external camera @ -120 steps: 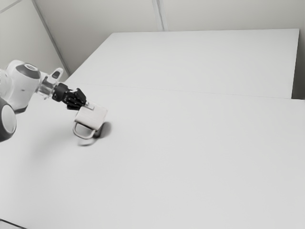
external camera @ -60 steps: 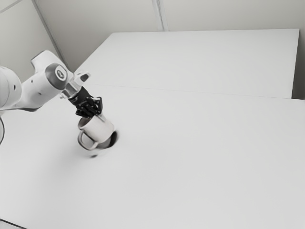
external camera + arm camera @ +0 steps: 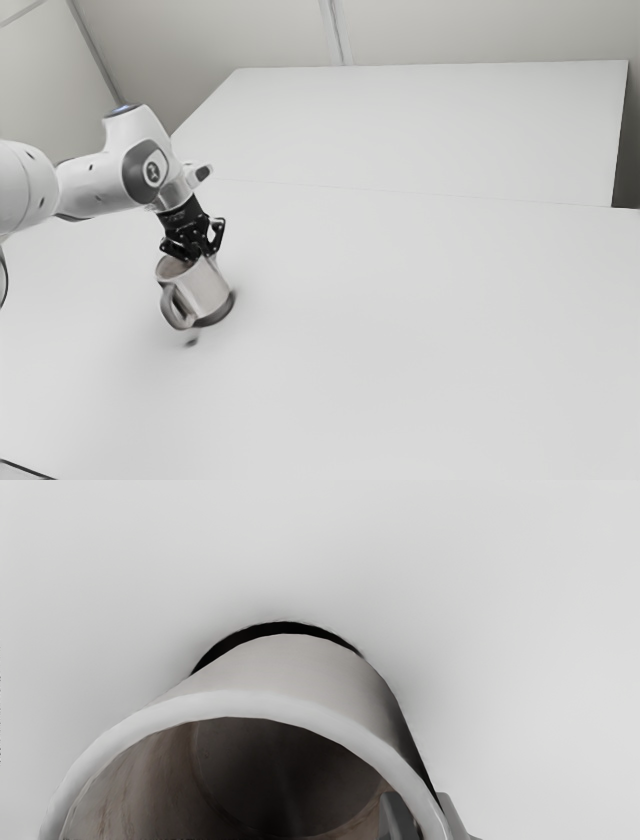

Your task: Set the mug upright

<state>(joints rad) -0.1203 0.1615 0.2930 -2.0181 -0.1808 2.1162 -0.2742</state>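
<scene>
The black gripper (image 3: 203, 262) reaches down to the mug's rim in the exterior view. It is shut on the wall of the white mug (image 3: 205, 290), which leans a little, its opening upward and its handle toward the exterior view's left. Dark shadow lies close under the mug's base. Looking into the mug (image 3: 295, 665) from the wrist view, I see its brownish inside. There the gripper (image 3: 425, 815) has one fingertip inside the mug and the other outside, with the rim between them.
A white table (image 3: 400, 340) spreads around the mug. Behind it, another white surface (image 3: 430, 130) reaches toward the wall. A dark cable (image 3: 25, 468) lies at the exterior view's lower left corner.
My hand has moved toward the exterior view's right and downward and swung to point more steeply down. The held mug has turned from strongly tipped to nearly upright, its opening now facing up.
</scene>
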